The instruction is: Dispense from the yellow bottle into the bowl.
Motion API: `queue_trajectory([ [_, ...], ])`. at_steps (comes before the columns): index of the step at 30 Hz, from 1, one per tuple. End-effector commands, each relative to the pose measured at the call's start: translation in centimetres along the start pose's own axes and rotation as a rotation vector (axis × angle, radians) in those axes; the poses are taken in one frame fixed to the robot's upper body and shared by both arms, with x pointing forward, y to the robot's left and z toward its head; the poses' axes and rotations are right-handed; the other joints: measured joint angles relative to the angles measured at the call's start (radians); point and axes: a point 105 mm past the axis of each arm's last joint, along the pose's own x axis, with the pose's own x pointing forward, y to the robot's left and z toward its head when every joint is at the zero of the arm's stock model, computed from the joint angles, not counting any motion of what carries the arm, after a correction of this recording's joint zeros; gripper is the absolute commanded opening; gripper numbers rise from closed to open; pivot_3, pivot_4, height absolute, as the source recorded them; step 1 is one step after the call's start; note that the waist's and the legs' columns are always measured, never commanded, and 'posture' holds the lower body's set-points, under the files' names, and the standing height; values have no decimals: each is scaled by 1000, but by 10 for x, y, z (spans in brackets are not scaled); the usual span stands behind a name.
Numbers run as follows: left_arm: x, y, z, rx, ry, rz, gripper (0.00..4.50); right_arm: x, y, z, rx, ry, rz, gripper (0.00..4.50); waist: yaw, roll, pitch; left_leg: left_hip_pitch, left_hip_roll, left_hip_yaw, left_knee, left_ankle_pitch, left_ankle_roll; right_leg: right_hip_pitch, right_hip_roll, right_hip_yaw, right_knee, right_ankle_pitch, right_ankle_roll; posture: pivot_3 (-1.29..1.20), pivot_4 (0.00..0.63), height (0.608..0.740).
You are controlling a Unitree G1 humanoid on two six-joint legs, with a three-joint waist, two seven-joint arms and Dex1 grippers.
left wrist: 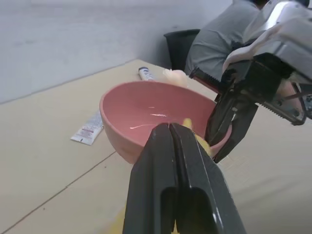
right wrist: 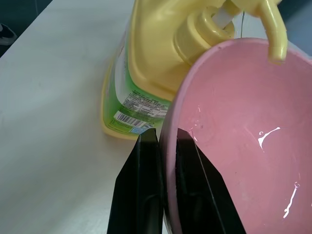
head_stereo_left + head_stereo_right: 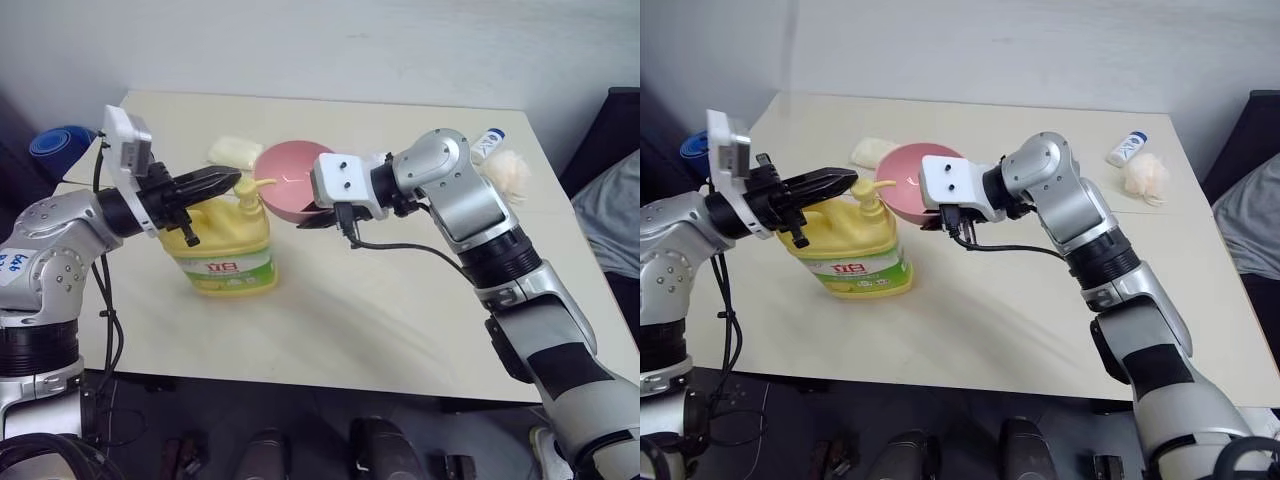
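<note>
Pressed together, the left claw rests over the pump head of the yellow bottle on the bench. Right claw pinches the pink bowl under the spout. Next, press straight down.

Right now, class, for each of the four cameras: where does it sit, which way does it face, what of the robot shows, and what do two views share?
Left eye: on the head, facing forward and down at the table; both arms show.
Right eye: beside it, same scene, both arms.
Left wrist: looks along the shut left end effector into the pink bowl; the right end effector shows.
Right wrist: looks along the right end effector's fingers pinching the bowl's rim, the yellow bottle behind.
Shared: both wrist views show the bowl's wet inside.
</note>
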Motion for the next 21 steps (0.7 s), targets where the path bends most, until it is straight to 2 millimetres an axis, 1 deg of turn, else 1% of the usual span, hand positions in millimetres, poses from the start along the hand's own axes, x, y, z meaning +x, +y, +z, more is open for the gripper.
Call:
queue_trajectory([
  [1,-9,-18,42,82,-169,-95,20,-29,-10,-9,9,11,-96,0,2,0,0,-1,0,-1,0,0,0,0,0,0,-1,0,0,0,150,740],
  [3,-11,-30,47,83,-189,-154,20,-38,-10,-19,28,36,-117,0,3,0,0,-5,0,-5,0,0,0,0,-1,0,-4,0,0,0,150,740],
  [4,-11,-37,45,78,-169,-188,20,-44,-8,-28,43,58,-126,0,2,0,0,-7,-1,-7,1,0,0,0,-1,-1,-5,0,0,0,150,740],
  [7,-12,-64,28,29,-81,-300,20,-64,8,-66,100,156,-158,0,0,0,0,-9,-1,-8,0,0,0,-1,-1,-3,-6,0,0,0,150,740],
  [9,-14,-73,14,-12,-36,-315,20,-70,20,-81,128,184,-163,0,1,0,0,-9,-1,-8,-1,0,0,-1,-1,-3,-8,0,0,0,150,740],
  [11,-17,-73,-10,-37,31,-278,20,-73,31,-96,148,192,-184,0,0,0,0,-10,0,-8,-1,0,0,-1,0,-3,-9,0,0,0,150,740],
  [13,-24,-73,-40,-44,102,-244,20,-72,46,-110,175,185,-202,0,-6,0,0,-8,0,-7,-1,0,1,-1,1,-4,-8,0,0,0,150,740],
  [15,-30,-73,-61,-37,126,-209,20,-71,60,-124,209,189,-217,0,-6,1,1,-6,0,-4,-1,0,0,-1,4,-7,-5,0,0,0,150,740],
  [18,-38,-74,-82,-22,140,-166,20,-73,82,-146,244,224,-228,0,3,1,2,-6,0,-4,1,1,0,-1,5,-7,-4,0,0,0,150,740],
  [20,-42,-77,-92,-23,157,-162,20,-73,88,-151,289,205,-261,0,4,1,2,-5,0,-4,2,2,0,-1,4,-5,-5,0,0,0,150,740],
  [21,-42,-77,-95,-14,155,-148,20,-72,94,-153,303,198,-263,0,4,2,2,-5,0,-4,2,2,0,-1,4,-4,-5,1,-1,0,150,740],
])
